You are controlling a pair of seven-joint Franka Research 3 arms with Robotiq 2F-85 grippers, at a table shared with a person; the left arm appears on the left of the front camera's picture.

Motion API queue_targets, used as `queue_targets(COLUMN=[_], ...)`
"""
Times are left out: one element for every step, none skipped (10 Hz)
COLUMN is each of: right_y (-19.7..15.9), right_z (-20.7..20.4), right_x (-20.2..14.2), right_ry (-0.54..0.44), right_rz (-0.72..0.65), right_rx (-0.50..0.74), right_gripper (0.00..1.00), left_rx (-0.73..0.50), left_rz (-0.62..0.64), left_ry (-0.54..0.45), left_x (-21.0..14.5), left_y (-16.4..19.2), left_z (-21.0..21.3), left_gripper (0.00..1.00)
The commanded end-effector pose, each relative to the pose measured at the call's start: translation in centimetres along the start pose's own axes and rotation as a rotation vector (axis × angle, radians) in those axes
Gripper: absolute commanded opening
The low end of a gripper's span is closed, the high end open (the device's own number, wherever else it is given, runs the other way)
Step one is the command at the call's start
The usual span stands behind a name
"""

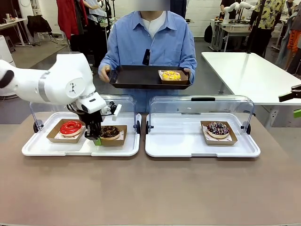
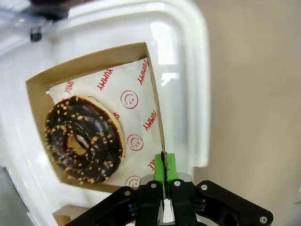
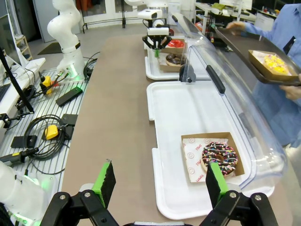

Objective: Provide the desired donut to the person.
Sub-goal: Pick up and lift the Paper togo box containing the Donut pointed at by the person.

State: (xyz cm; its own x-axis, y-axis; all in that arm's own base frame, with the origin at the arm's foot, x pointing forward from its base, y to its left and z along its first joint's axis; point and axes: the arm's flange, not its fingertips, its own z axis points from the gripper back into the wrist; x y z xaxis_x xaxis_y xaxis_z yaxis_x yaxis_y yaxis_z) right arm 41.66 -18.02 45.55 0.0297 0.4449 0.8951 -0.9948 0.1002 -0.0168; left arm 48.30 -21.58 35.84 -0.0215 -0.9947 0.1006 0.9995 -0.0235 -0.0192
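Note:
My left gripper [image 1: 97, 137] is down in the left white tray [image 1: 42, 148], shut on the near wall of the cardboard box [image 2: 157, 110] that holds the chocolate donut [image 2: 84, 139] with nut crumbs. In the left wrist view its green pads [image 2: 170, 169] pinch that thin wall. A red-glazed donut [image 1: 70, 127] sits in its own box just to the left. The person [image 1: 150, 40] stands at the far side holding a dark tray [image 1: 136, 77] with a yellow donut [image 1: 170, 75] on it. My right gripper [image 3: 161, 184] hangs open above the table's right end, near a sprinkled donut [image 3: 219, 157].
Both white trays have clear lids [image 1: 202, 106] hinged up at the back. The sprinkled donut's box rests in the right tray [image 1: 174, 141]. Cables and small boxes [image 3: 51, 134] lie beside the table in the right wrist view. Brown tabletop [image 1: 150, 188] lies bare in front.

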Motion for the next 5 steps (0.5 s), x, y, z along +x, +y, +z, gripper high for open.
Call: queue_targets(right_y=[0.1,0.1,0.1,0.1,0.1], right_z=[0.0,0.0,0.0,0.0,0.0], right_x=[-0.1,-0.1,-0.1,-0.1,-0.1], right_ry=[-0.008,-0.008,-0.008,-0.008,-0.008], right_rz=[0.002,0.002,0.002,0.002,0.002], right_rx=[0.004,0.004,0.004,0.004,0.004], right_gripper=[1.00,1.00,1.00,1.00,1.00], left_rx=[-0.056,-0.070,-0.069,-0.078,-0.048], left_rz=[0.019,0.029,0.033,0.042,0.042], left_ry=[-0.024,-0.044,-0.044,-0.022,-0.017], left_x=[1.8,3.0,4.4,5.6,6.7], left_y=[-4.0,-6.2,-8.7,-10.7,-12.3], left_z=[5.6,8.2,10.8,12.8,14.8], left_gripper=[0.00,0.00,0.00,0.00,0.00])
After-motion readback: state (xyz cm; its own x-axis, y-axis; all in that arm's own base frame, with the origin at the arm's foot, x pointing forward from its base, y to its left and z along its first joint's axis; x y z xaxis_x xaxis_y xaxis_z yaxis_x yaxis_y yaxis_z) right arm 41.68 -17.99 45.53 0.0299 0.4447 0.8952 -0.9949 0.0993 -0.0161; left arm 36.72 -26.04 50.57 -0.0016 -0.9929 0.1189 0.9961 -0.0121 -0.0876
